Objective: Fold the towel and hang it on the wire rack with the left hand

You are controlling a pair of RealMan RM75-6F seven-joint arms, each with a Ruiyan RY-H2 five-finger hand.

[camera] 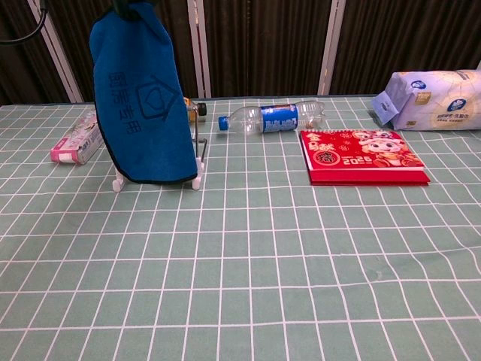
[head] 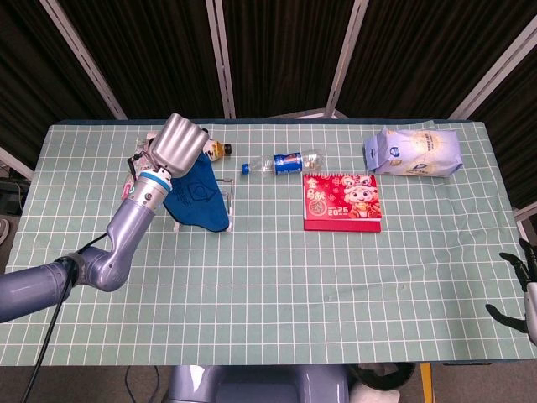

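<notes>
On the tabletop (head: pixel 277 277) lie a clear bottle (head: pixel 279 162), a red calendar (head: pixel 341 202), a far-right pale bag (head: pixel 413 152), and a far-left pink packet (camera: pixel 77 140).

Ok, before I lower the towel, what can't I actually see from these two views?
- Robot hand's grip on the towel: the chest view cuts it off at the top edge; in the head view the left robot hand shows only its back.
- Wire rack: mostly behind the towel in both views, so whether the cloth is over the bar cannot be told.
- Right robot hand: cut off by the head view's right edge.
</notes>
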